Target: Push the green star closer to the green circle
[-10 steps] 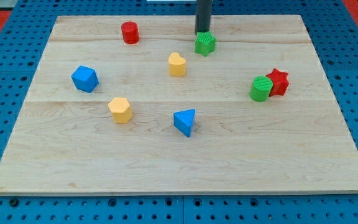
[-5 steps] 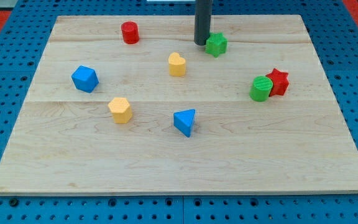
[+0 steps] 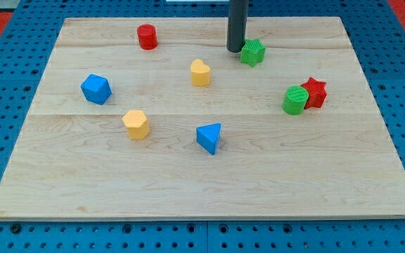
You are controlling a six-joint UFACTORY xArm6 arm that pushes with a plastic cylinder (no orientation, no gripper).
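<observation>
On the pale wooden table (image 3: pixel 188 176), my tip (image 3: pixel 236 50), a plain rod tool with nothing to clamp, touches the view's left side of the green star block (image 3: pixel 253 52), which risks veering past the green circle block (image 3: pixel 294 100) toward the view's right.

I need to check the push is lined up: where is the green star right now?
The green star sits near the view's top, right of centre, touching my tip on its left. The green circle lies below and to its right, beside the red star.
</observation>
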